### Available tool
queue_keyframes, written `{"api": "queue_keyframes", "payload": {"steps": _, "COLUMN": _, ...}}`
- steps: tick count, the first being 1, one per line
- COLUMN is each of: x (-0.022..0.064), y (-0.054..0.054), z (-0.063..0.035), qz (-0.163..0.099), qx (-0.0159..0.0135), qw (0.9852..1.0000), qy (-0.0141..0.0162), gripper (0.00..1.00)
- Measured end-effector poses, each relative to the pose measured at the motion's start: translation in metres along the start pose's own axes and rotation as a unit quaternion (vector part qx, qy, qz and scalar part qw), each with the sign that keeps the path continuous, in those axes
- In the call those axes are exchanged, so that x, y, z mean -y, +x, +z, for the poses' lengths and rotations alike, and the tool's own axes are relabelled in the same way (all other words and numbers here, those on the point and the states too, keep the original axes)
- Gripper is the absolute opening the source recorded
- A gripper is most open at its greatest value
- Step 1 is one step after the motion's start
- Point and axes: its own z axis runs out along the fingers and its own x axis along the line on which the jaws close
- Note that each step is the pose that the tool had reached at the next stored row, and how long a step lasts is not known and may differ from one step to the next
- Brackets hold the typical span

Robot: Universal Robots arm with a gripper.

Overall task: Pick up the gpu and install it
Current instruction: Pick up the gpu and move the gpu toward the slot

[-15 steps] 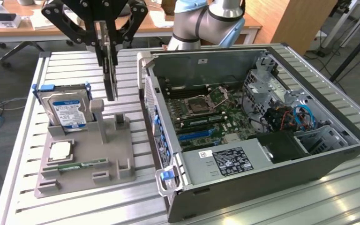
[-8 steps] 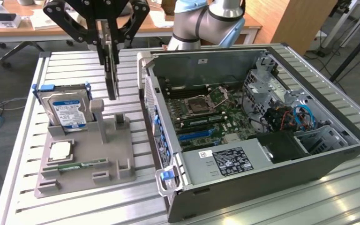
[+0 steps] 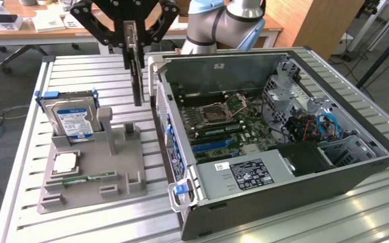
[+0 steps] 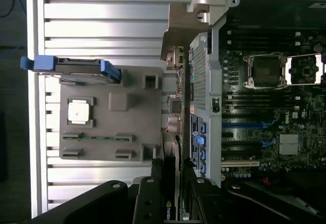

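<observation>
The claw (image 3: 135, 43) is gripping the gpu (image 3: 138, 83), which is hanging on edge just beside the case (image 3: 303, 197), outside its wall. If it is crossing too low, the gpu is risking a knock on that wall, and this could be twisting it in the grip.

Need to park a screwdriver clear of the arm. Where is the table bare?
Bare table slats lie in front of the grey fixture, behind the hard drive, and at the exterior view's lower right past the computer case. Crowded: the gap between fixture and case, where the pincer holds the gpu.
</observation>
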Motion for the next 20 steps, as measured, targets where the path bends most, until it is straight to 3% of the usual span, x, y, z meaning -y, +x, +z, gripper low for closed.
{"api": "queue_keyframes", "payload": {"steps": 20, "x": -0.0025, "y": -0.091, "z": 0.0027, "qz": 0.000, "qx": -0.0006, "qw": 1.0000, "qy": 0.0000, "gripper": 0.26}}
